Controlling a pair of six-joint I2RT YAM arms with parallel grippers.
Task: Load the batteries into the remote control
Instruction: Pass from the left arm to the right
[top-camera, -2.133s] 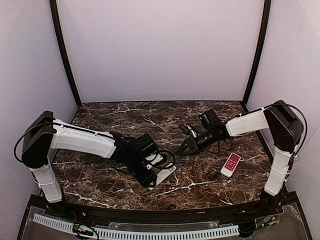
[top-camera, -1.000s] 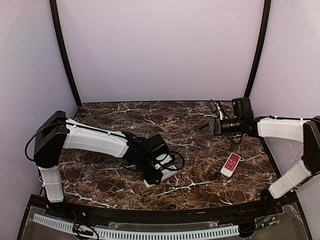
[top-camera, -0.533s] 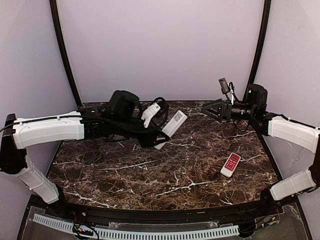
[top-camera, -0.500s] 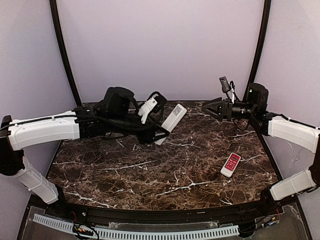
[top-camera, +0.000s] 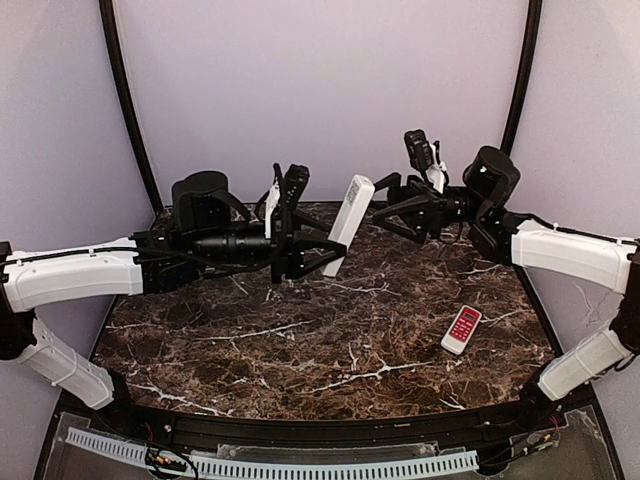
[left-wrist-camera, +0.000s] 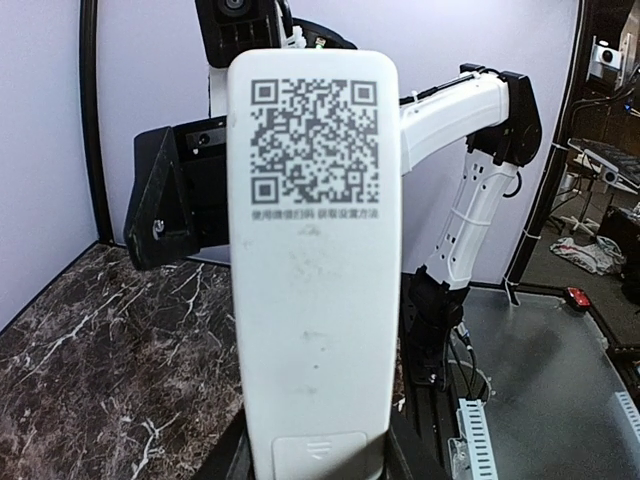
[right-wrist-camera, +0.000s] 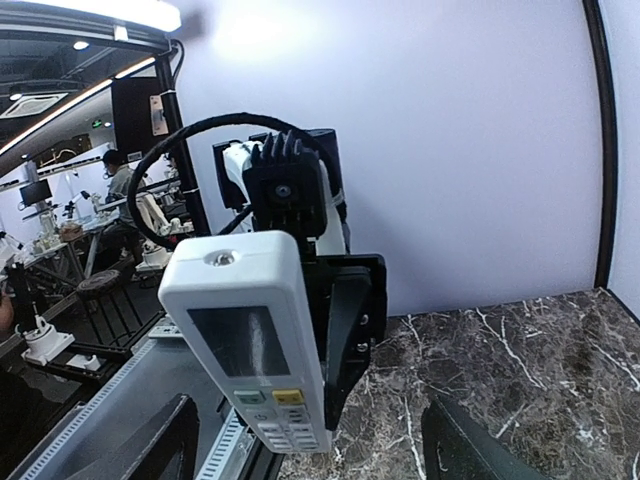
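The long white remote control (top-camera: 347, 222) is held up in the air over the back of the table, tilted, with my left gripper (top-camera: 320, 252) shut on its lower end. The left wrist view shows its back (left-wrist-camera: 315, 270) with a QR code and a closed battery cover (left-wrist-camera: 320, 452). Its front (right-wrist-camera: 250, 345), with the grey display and rows of buttons, shows left of centre in the right wrist view. My right gripper (top-camera: 383, 203) stands open just beyond the remote's upper end, its two dark fingers (right-wrist-camera: 165, 445) wide apart. The batteries are out of view.
A short red-and-white remote (top-camera: 462, 329) lies on the dark marble table (top-camera: 300, 350) at the right. Both arms hang above the table's back half, near the rear wall. Black frame posts (top-camera: 128, 110) stand at the back corners.
My left arm has lifted the white remote off the table and carried it up and back. My right arm has risen and swung left toward it, and its jaws have opened wider.
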